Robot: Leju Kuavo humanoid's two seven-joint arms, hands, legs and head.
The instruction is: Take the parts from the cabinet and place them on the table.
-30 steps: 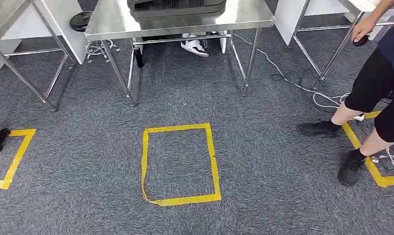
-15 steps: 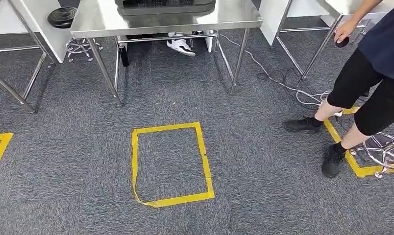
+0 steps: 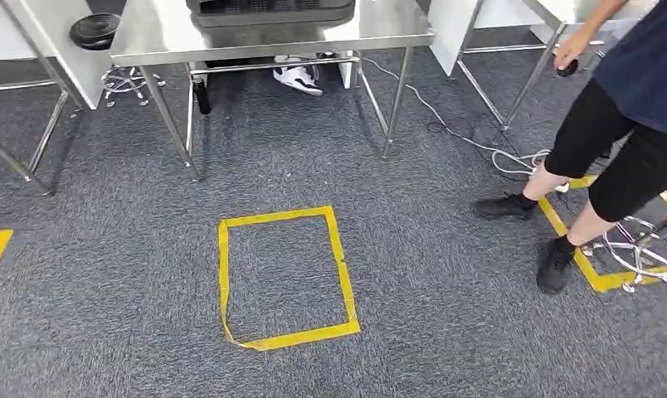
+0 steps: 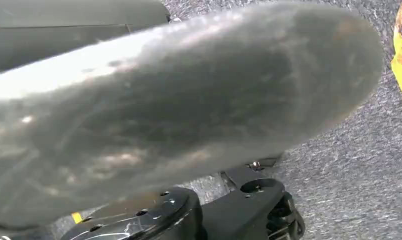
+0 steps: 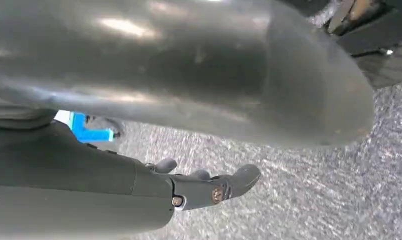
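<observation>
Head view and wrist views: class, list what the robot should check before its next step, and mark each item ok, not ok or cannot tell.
1. Tape square ahead, bare carpet inside: ok.
2. Person stands close on the robot's right: not ok.
3. Cable trails over the floor by the table leg: not ok.
4. Table front edge bare for parts: ok.
5. Right hand, fingers straight, holding nothing: ok.
6. Left hand, blurred up close, whether it holds anything: cannot tell.

Several steel tables [image 3: 264, 33], one full yellow tape square [image 3: 284, 278] (two others partly visible), one person [image 3: 612, 124].
</observation>
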